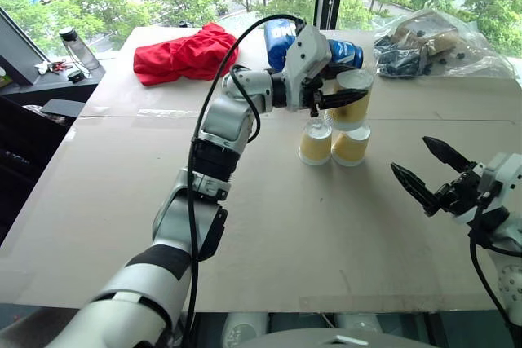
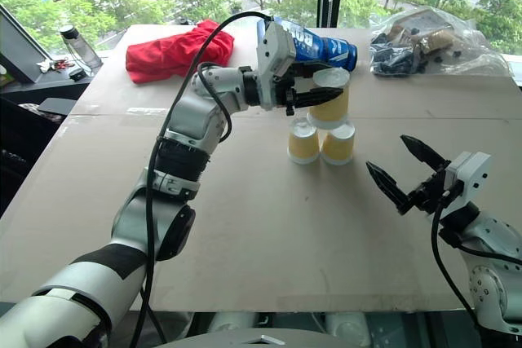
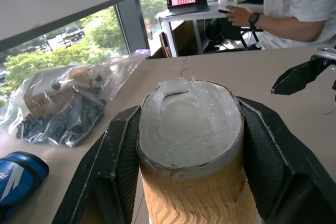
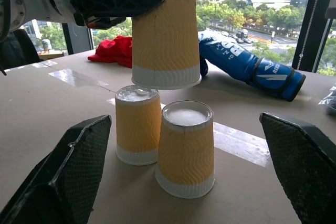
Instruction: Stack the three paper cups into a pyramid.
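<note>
Two paper cups stand upside down, side by side, on the brown table (image 1: 245,226): the left cup (image 1: 315,144) and the right cup (image 1: 351,146). A third cup (image 1: 352,103), also upside down, is held just over the pair. My left gripper (image 1: 347,97) is shut on its ribbed yellow-tan sleeve and points level across the table. In the right wrist view the held cup (image 4: 165,35) has its rim right above the two base cups; I cannot tell whether it touches them. My right gripper (image 1: 412,156) stands open to the right of the stack, with nothing in it.
At the back of the table lie a red cloth (image 1: 186,53), a blue rolled pouch (image 4: 247,64) and a clear plastic bag of parts (image 1: 432,42). A water bottle (image 1: 77,46) stands on a side shelf. A person (image 3: 294,3) sits at a far desk.
</note>
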`<move>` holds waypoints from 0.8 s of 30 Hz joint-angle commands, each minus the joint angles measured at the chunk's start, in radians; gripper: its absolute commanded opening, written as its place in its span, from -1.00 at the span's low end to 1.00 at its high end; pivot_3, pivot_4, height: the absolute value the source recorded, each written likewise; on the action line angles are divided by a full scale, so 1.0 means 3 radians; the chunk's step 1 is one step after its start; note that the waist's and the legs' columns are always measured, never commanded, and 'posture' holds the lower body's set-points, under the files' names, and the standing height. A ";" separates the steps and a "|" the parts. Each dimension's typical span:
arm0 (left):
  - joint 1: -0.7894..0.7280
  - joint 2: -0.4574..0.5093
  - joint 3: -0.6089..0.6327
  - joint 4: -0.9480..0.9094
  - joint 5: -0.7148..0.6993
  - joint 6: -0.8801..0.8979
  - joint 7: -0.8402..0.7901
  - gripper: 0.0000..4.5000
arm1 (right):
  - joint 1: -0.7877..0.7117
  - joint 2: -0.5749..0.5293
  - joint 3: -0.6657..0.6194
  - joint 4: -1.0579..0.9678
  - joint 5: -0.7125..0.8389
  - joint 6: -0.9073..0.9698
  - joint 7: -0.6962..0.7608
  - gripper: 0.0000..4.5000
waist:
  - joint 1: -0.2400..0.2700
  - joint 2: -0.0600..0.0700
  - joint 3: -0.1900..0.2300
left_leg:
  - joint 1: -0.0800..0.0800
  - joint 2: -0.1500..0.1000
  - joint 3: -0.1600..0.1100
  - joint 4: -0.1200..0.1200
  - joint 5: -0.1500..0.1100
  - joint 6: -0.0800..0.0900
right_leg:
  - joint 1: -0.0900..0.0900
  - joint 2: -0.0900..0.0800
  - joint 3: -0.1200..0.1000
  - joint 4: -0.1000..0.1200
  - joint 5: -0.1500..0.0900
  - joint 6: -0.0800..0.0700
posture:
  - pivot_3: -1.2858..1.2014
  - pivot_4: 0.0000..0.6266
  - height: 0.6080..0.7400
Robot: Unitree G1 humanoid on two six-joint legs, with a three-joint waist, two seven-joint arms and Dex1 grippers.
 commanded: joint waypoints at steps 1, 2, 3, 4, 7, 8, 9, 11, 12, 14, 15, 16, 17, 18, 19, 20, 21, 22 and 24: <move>-0.0120 -0.0020 -0.0010 0.0041 0.0100 -0.0107 0.0041 -0.05 | -0.0039 0.0010 -0.0051 -0.0086 -0.0026 -0.0081 -0.0018 1.00 | 0.0001 0.0000 0.0000 | 0.0000 0.0000 0.0000 0.0000 0.0000 0.0000 | 0.0000 0.0000 0.0000 0.0000 0.0000 0.0000 | 0.03 -0.52 1.00; -0.0118 -0.0021 -0.0015 0.0070 0.0126 -0.0121 0.0050 -0.05 | -0.0046 0.0012 -0.0048 -0.0079 -0.0035 -0.0082 -0.0015 1.00 | 0.0002 0.0000 0.0000 | 0.0000 0.0000 0.0000 0.0000 0.0000 0.0000 | 0.0000 0.0000 0.0000 0.0000 0.0000 0.0000 | 0.03 -0.52 1.00; -0.0113 -0.0024 -0.0017 0.0094 0.0142 -0.0136 0.0053 -0.05 | -0.0051 0.0014 -0.0045 -0.0074 -0.0041 -0.0083 -0.0011 1.00 | 0.0002 0.0000 0.0000 | 0.0000 0.0000 0.0000 0.0000 0.0000 0.0000 | 0.0000 0.0000 0.0000 0.0000 0.0000 0.0000 | 0.03 -0.52 1.00; -0.0103 -0.0032 -0.0016 0.0108 0.0149 -0.0141 0.0050 -0.05 | -0.0053 0.0016 -0.0042 -0.0071 -0.0046 -0.0084 -0.0009 1.00 | 0.0002 0.0000 0.0000 | 0.0000 0.0000 0.0000 0.0000 0.0000 0.0000 | 0.0000 0.0000 0.0000 0.0000 0.0000 0.0000 | 0.03 -0.52 1.00; -0.0077 -0.0067 -0.0001 0.0117 0.0129 -0.0115 0.0026 -0.05 | -0.0055 0.0021 -0.0037 -0.0067 -0.0060 -0.0087 -0.0003 1.00 | 0.0002 0.0000 0.0000 | 0.0000 0.0000 0.0000 0.0000 0.0000 0.0000 | 0.0000 0.0000 0.0000 0.0000 0.0000 0.0000 | 0.03 -0.52 1.00; -0.0070 -0.0071 -0.0009 0.0120 0.0139 -0.0128 0.0016 -0.05 | -0.0053 0.0023 -0.0036 -0.0067 -0.0066 -0.0090 0.0001 1.00 | 0.0002 0.0000 0.0000 | 0.0000 0.0000 0.0000 0.0000 0.0000 0.0000 | 0.0000 0.0000 0.0000 0.0000 0.0000 0.0000 | 0.03 -0.52 1.00; -0.0066 -0.0073 -0.0015 0.0122 0.0151 -0.0139 0.0010 -0.05 | -0.0051 0.0025 -0.0036 -0.0067 -0.0070 -0.0092 0.0003 1.00 | 0.0002 0.0000 0.0000 | 0.0000 0.0000 0.0000 0.0000 0.0000 0.0000 | 0.0000 0.0000 0.0000 0.0000 0.0000 0.0000 | 0.03 -0.52 1.00; -0.0075 -0.0111 0.0017 0.0146 0.0125 -0.0126 0.0017 -0.05 | -0.0044 0.0024 -0.0038 -0.0056 -0.0083 -0.0102 0.0017 1.00 | 0.0002 0.0000 0.0000 | 0.0000 0.0000 0.0000 0.0000 0.0000 0.0000 | 0.0000 0.0000 0.0000 0.0000 0.0000 0.0000 | 0.03 -0.52 1.00; -0.0078 -0.0121 0.0028 0.0151 0.0114 -0.0117 0.0016 -0.05 | -0.0042 0.0025 -0.0037 -0.0054 -0.0089 -0.0106 0.0020 1.00 | 0.0002 0.0000 0.0000 | 0.0000 0.0000 0.0000 0.0000 0.0000 0.0000 | 0.0000 0.0000 0.0000 0.0000 0.0000 0.0000 | 0.03 -0.52 1.00; -0.0086 -0.0126 0.0038 0.0161 0.0118 -0.0112 0.0019 0.41 | -0.0033 0.0027 -0.0032 -0.0043 -0.0108 -0.0122 0.0031 1.00 | 0.0002 0.0000 0.0000 | 0.0000 0.0000 0.0000 0.0000 0.0000 0.0000 | 0.0000 0.0000 0.0000 0.0000 0.0000 0.0000 | 0.03 -0.52 1.00; -0.0090 -0.0124 0.0044 0.0160 0.0118 -0.0102 0.0018 0.59 | -0.0029 0.0029 -0.0031 -0.0041 -0.0114 -0.0127 0.0034 1.00 | 0.0002 0.0000 0.0000 | 0.0000 0.0000 0.0000 0.0000 0.0000 0.0000 | 0.0000 0.0000 0.0000 0.0000 0.0000 0.0000 | 0.03 -0.52 1.00; -0.0097 -0.0115 0.0051 0.0155 0.0124 -0.0097 0.0025 0.78 | -0.0024 0.0031 -0.0031 -0.0042 -0.0116 -0.0130 0.0035 1.00 | 0.0002 0.0000 0.0000 | 0.0000 0.0000 0.0000 0.0000 0.0000 0.0000 | 0.0000 0.0000 0.0000 0.0000 0.0000 0.0000 | 0.03 -0.52 1.00; -0.0104 -0.0106 0.0057 0.0145 0.0125 -0.0088 0.0027 0.99 | -0.0021 0.0031 -0.0032 -0.0041 -0.0117 -0.0135 0.0038 1.00 | 0.0002 0.0000 0.0000 | 0.0000 0.0000 0.0000 0.0000 0.0000 0.0000 | 0.0000 0.0000 0.0000 0.0000 0.0000 0.0000 | 0.03 -0.52 1.00; -0.0112 -0.0095 0.0069 0.0123 0.0115 -0.0068 0.0026 0.99 | -0.0016 0.0032 -0.0036 -0.0039 -0.0116 -0.0142 0.0042 1.00 | 0.0001 0.0000 0.0000 | 0.0000 0.0000 0.0000 0.0000 0.0000 0.0000 | 0.0000 0.0000 0.0000 0.0001 0.0000 0.0000 | 0.03 -0.52 1.00; -0.0123 -0.0086 0.0080 0.0098 0.0105 -0.0042 0.0025 0.99 | -0.0012 0.0033 -0.0042 -0.0032 -0.0112 -0.0147 0.0046 1.00 | 0.0001 0.0000 0.0000 | 0.0000 0.0000 0.0000 0.0000 0.0000 -0.0001 | 0.0000 0.0000 0.0000 0.0001 0.0000 0.0000 | 0.03 -0.52 1.00; -0.0134 -0.0070 0.0083 0.0058 0.0103 -0.0026 0.0020 0.99 | -0.0007 0.0032 -0.0048 -0.0025 -0.0110 -0.0155 0.0054 1.00 | 0.0001 0.0000 0.0000 | 0.0000 0.0000 0.0000 0.0000 0.0000 -0.0001 | 0.0000 0.0000 0.0000 0.0001 0.0000 0.0000 | 0.03 -0.52 1.00; -0.0145 -0.0058 0.0088 0.0017 0.0103 -0.0009 0.0016 0.99 | -0.0004 0.0031 -0.0052 -0.0020 -0.0104 -0.0160 0.0065 1.00 | 0.0000 0.0000 0.0000 | 0.0000 0.0000 0.0000 0.0001 0.0000 -0.0001 | 0.0000 0.0000 0.0000 0.0001 0.0000 0.0000 | 0.03 -0.52 1.00; -0.0153 -0.0049 0.0096 -0.0020 0.0099 0.0008 0.0016 0.99 | -0.0002 0.0031 -0.0053 -0.0019 -0.0100 -0.0164 0.0071 1.00 | 0.0000 0.0000 0.0000 | 0.0000 0.0000 0.0000 0.0001 0.0000 0.0000 | 0.0000 0.0000 0.0000 0.0001 0.0000 0.0000 | 0.03 -0.52 1.00; -0.0181 -0.0033 0.0143 -0.0138 0.0041 0.0090 0.0019 0.99 | 0.0003 0.0032 -0.0055 -0.0022 -0.0093 -0.0162 0.0082 1.00 | 0.0001 0.0000 0.0000 | 0.0000 0.0000 0.0000 0.0001 0.0000 -0.0001 | 0.0000 0.0000 0.0000 0.0001 0.0000 0.0000 | 0.03 -0.52 1.00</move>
